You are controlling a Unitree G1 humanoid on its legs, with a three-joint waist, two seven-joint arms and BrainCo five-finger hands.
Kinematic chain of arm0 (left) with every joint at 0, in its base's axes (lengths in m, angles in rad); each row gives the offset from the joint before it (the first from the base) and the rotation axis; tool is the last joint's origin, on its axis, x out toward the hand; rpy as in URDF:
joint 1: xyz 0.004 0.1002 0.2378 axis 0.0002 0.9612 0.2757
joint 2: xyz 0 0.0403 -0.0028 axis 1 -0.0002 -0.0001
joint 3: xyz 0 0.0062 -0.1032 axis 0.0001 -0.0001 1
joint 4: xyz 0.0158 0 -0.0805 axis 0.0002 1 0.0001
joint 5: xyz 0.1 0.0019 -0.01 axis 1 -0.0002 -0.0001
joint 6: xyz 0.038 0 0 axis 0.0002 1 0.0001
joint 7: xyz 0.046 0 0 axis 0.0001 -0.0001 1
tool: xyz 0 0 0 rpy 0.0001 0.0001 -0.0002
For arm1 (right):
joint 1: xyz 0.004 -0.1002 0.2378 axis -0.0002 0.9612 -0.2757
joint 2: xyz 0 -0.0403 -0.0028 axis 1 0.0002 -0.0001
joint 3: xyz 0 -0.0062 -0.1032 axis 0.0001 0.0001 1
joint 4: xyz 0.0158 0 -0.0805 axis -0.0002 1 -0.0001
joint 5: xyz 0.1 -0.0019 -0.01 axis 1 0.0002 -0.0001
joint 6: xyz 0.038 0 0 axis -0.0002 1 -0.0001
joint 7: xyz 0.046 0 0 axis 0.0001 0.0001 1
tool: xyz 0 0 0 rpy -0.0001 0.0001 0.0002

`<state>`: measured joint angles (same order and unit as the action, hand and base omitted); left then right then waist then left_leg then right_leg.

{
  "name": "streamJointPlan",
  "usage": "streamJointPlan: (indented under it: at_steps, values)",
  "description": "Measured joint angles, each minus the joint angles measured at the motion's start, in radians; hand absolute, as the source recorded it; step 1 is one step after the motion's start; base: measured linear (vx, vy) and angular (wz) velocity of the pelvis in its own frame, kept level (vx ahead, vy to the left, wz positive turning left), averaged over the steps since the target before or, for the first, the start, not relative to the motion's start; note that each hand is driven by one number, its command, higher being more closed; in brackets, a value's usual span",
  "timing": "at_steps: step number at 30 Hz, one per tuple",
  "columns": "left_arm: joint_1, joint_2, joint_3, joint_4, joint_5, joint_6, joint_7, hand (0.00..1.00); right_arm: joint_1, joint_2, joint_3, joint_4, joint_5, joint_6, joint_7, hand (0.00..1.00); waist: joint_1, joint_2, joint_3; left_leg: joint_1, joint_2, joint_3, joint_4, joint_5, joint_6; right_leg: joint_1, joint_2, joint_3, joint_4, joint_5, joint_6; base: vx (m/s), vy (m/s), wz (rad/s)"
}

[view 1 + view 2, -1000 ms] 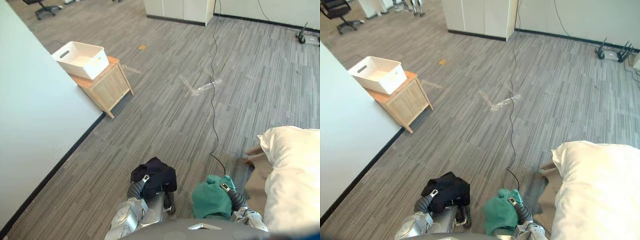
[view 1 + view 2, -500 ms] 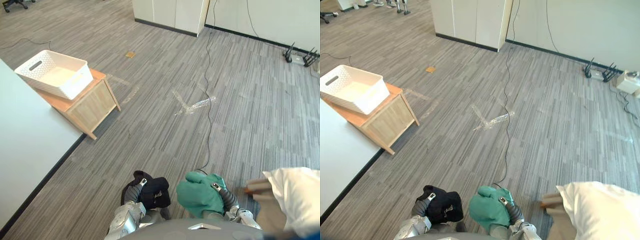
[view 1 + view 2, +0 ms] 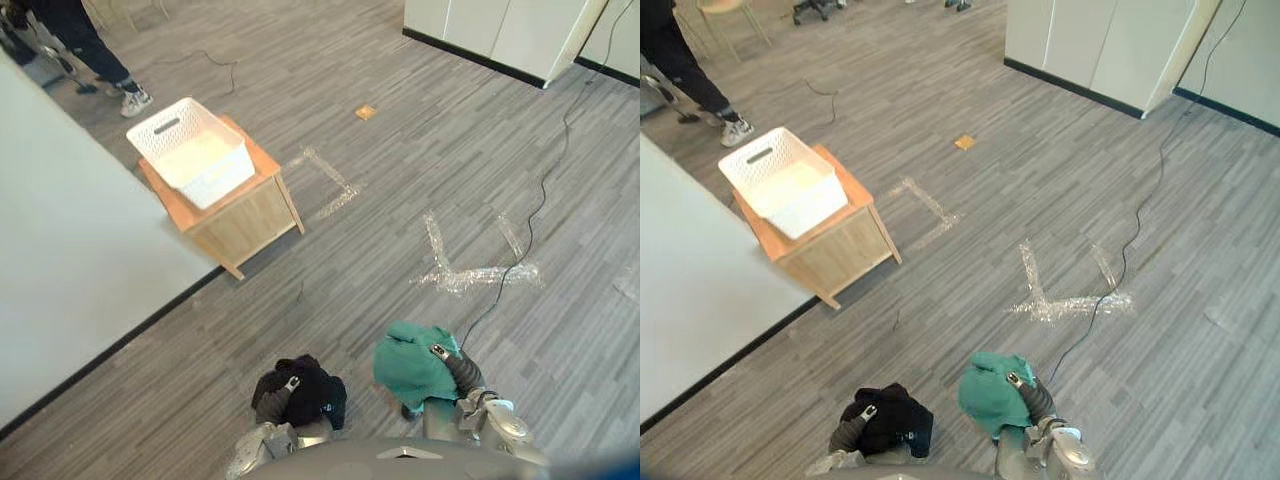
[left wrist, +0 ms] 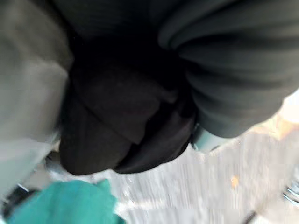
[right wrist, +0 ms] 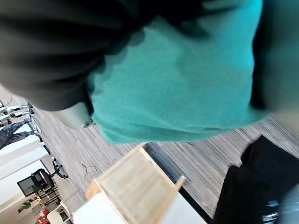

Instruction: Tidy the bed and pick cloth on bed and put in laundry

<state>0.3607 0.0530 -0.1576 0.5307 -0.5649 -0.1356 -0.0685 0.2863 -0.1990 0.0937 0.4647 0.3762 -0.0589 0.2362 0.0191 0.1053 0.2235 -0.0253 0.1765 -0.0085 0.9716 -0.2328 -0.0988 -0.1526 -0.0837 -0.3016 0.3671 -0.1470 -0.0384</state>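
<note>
Black cloth [image 3: 308,384] covers the left hand [image 4: 233,70], green cloth [image 3: 410,362] the right hand [image 5: 51,51]; neither grip can be told.

My left arm [image 3: 252,448]: silver-grey shell, rounded glossy segments. The wrist runs into a dark ribbed cover [image 3: 270,400] with a small silver fitting [image 3: 291,383] at its end. Right arm [image 3: 497,422] is the same build: silver-grey, dark ribbed wrist, matching fitting [image 3: 438,351]. Close up, the back of my left hand [image 4: 233,70] is dark grey with thick parallel ribs. Right hand [image 5: 51,42] is the same, plus a pale grey rounded piece [image 5: 70,115] at the cover's edge. Torso rim [image 3: 400,465]: dark grey, curved.
</note>
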Motion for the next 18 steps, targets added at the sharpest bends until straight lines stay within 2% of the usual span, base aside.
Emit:
streamJointPlan:
  at_steps: [2, 4, 5, 6, 7, 8, 9, 10, 11, 12, 13, 14, 15, 16, 17, 18]
  values:
    - [0.001, 0.002, -0.015, -0.036, 0.009, -0.008, -0.016, 1.00, 0.029, -0.014, -0.022, -0.006, -0.001, -0.007, 0.020, 1.00, 0.001, -0.016, 0.008, -0.079, -0.075, 0.041, -0.147, -0.061, 0.012, 0.122, 0.011, -0.025, -0.101, -0.022, -0.003, 0.52, -0.228, 0.24]
    - [0.000, 0.001, -0.025, -0.062, 0.010, -0.010, -0.019, 1.00, 0.047, -0.011, -0.029, -0.016, -0.007, -0.008, 0.029, 1.00, 0.001, -0.032, 0.018, -0.125, -0.115, 0.116, -0.314, -0.060, 0.026, 0.181, 0.013, -0.041, -0.153, -0.032, 0.000, 0.34, -0.130, 0.30]
    - [0.000, 0.002, -0.031, -0.085, 0.010, -0.013, -0.017, 1.00, 0.060, -0.006, -0.028, -0.018, -0.007, -0.008, 0.035, 1.00, 0.004, -0.048, 0.028, -0.149, -0.141, 0.184, -0.479, -0.025, 0.055, 0.221, 0.013, -0.049, -0.181, -0.044, 0.005, 0.37, -0.118, 0.25]
    - [0.002, 0.001, -0.040, -0.097, 0.010, -0.019, -0.013, 1.00, 0.077, -0.006, -0.020, -0.018, -0.007, -0.009, 0.036, 1.00, 0.012, -0.051, 0.030, -0.169, -0.152, 0.236, -0.653, 0.045, 0.054, 0.261, 0.017, -0.072, -0.206, -0.052, 0.006, 0.37, -0.106, 0.24]
    - [0.004, 0.001, -0.046, -0.102, 0.010, -0.023, -0.010, 1.00, 0.086, -0.007, -0.016, -0.018, -0.007, -0.011, 0.036, 1.00, 0.013, -0.049, 0.030, -0.177, -0.149, 0.251, -0.723, 0.080, 0.045, 0.285, 0.026, -0.077, -0.220, -0.060, 0.013, 0.39, -0.068, 0.20]
    - [0.004, 0.001, -0.059, -0.110, 0.010, -0.032, -0.002, 1.00, 0.097, -0.013, -0.014, -0.013, -0.007, -0.015, 0.037, 1.00, 0.019, -0.036, 0.034, -0.204, -0.125, 0.253, -0.791, 0.120, 0.031, 0.331, 0.058, -0.084, -0.252, -0.081, 0.037, 0.42, -0.002, 0.07]
    - [0.004, -0.001, -0.061, -0.115, 0.009, -0.034, 0.003, 1.00, 0.100, -0.014, -0.008, -0.004, -0.007, -0.016, 0.037, 1.00, 0.029, -0.029, 0.034, -0.222, -0.099, 0.275, -0.813, 0.160, 0.040, 0.378, 0.082, -0.081, -0.266, -0.111, 0.049, 0.45, 0.026, -0.02]
    - [0.002, -0.001, -0.060, -0.114, 0.008, -0.034, 0.003, 1.00, 0.100, -0.011, -0.004, 0.002, -0.006, -0.019, 0.037, 1.00, 0.032, -0.033, 0.033, -0.220, -0.093, 0.283, -0.803, 0.201, 0.051, 0.395, 0.082, -0.078, -0.262, -0.131, 0.056, 0.54, 0.091, -0.15]
    - [-0.003, 0.005, -0.055, -0.122, 0.008, -0.032, 0.002, 1.00, 0.097, -0.007, 0.002, 0.007, -0.006, -0.020, 0.036, 1.00, 0.036, -0.052, 0.022, -0.218, -0.093, 0.308, -0.787, 0.264, 0.077, 0.408, 0.067, -0.069, -0.250, -0.165, 0.074, 0.60, 0.133, -0.18]
    - [0.017, 0.023, -0.054, -0.153, 0.008, -0.033, 0.001, 1.00, 0.086, 0.003, 0.008, 0.006, -0.006, -0.030, 0.034, 1.00, 0.038, -0.092, 0.001, -0.223, -0.125, 0.349, -0.753, 0.293, 0.140, 0.397, 0.006, -0.069, -0.187, -0.217, 0.142, 0.61, 0.151, -0.16]
    - [0.020, 0.028, -0.053, -0.160, 0.008, -0.034, 0.002, 1.00, 0.083, 0.004, 0.004, 0.008, -0.005, -0.030, 0.028, 1.00, 0.037, -0.108, -0.007, -0.216, -0.148, 0.361, -0.753, 0.281, 0.172, 0.390, -0.024, -0.068, -0.139, -0.231, 0.166, 0.77, 0.184, 0.04]
    - [0.016, 0.029, -0.046, -0.149, 0.008, -0.030, 0.003, 1.00, 0.059, -0.002, -0.001, 0.025, -0.005, -0.030, 0.017, 1.00, 0.031, -0.116, -0.006, -0.183, -0.183, 0.366, -0.754, 0.247, 0.198, 0.306, -0.102, -0.062, 0.093, -0.231, 0.176, 0.64, 0.139, 0.21]
    - [0.006, 0.028, -0.043, -0.139, 0.008, -0.029, 0.003, 1.00, 0.050, -0.003, -0.005, 0.034, -0.005, -0.030, 0.012, 1.00, 0.029, -0.119, -0.004, -0.166, -0.198, 0.363, -0.756, 0.225, 0.207, 0.251, -0.144, -0.064, 0.235, -0.202, 0.184, 0.76, 0.166, 0.40]
    - [-0.005, 0.029, -0.038, -0.120, 0.009, -0.029, 0.006, 1.00, 0.023, -0.001, -0.006, 0.050, -0.006, -0.030, 0.004, 1.00, 0.023, -0.123, -0.001, -0.124, -0.217, 0.342, -0.753, 0.175, 0.207, 0.168, -0.209, -0.068, 0.466, -0.050, 0.155, 0.61, 0.129, 0.63]
    - [-0.013, 0.033, -0.042, -0.095, 0.009, -0.028, 0.012, 1.00, 0.025, 0.018, -0.005, 0.054, -0.006, -0.036, -0.004, 1.00, 0.009, -0.116, 0.001, -0.046, -0.218, 0.289, -0.762, 0.132, 0.200, 0.135, -0.239, -0.060, 0.619, 0.146, 0.134, 0.62, 0.121, 0.70]
    - [-0.017, 0.036, -0.042, -0.085, 0.008, -0.028, 0.015, 1.00, 0.026, 0.032, -0.001, 0.055, -0.006, -0.041, -0.004, 1.00, 0.007, -0.117, 0.008, -0.005, -0.214, 0.262, -0.768, 0.113, 0.196, 0.125, -0.239, -0.056, 0.664, 0.114, 0.113, 0.51, 0.057, 0.81]
